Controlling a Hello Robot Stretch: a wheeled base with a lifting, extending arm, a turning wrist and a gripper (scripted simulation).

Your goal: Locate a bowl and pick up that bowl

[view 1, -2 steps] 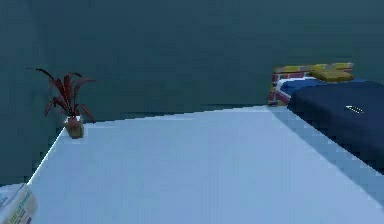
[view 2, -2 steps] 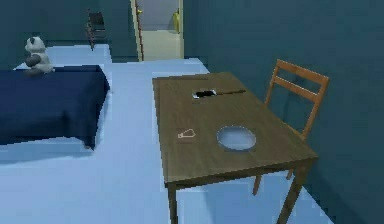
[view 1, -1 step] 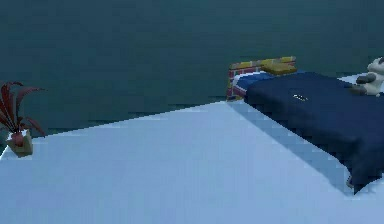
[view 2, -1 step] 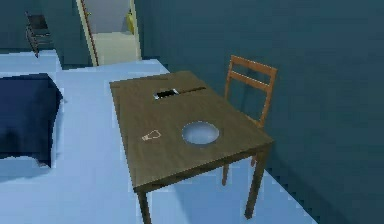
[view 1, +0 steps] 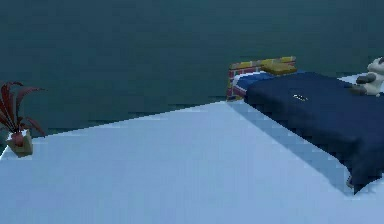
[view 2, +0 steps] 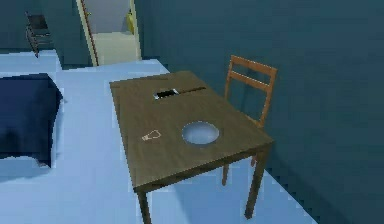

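Robot's own body: colours, shapes, markings cannot be told from these views.

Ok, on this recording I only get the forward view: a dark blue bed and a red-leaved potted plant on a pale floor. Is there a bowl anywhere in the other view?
Observer: Yes. In the arm side view a round grey bowl sits on a brown wooden table, on the nearer half of the tabletop.
Operator: Is anything crowding it on that tabletop?
Observer: A small pale object lies to the picture's left of the bowl, clearly apart from it. It is too small to name.
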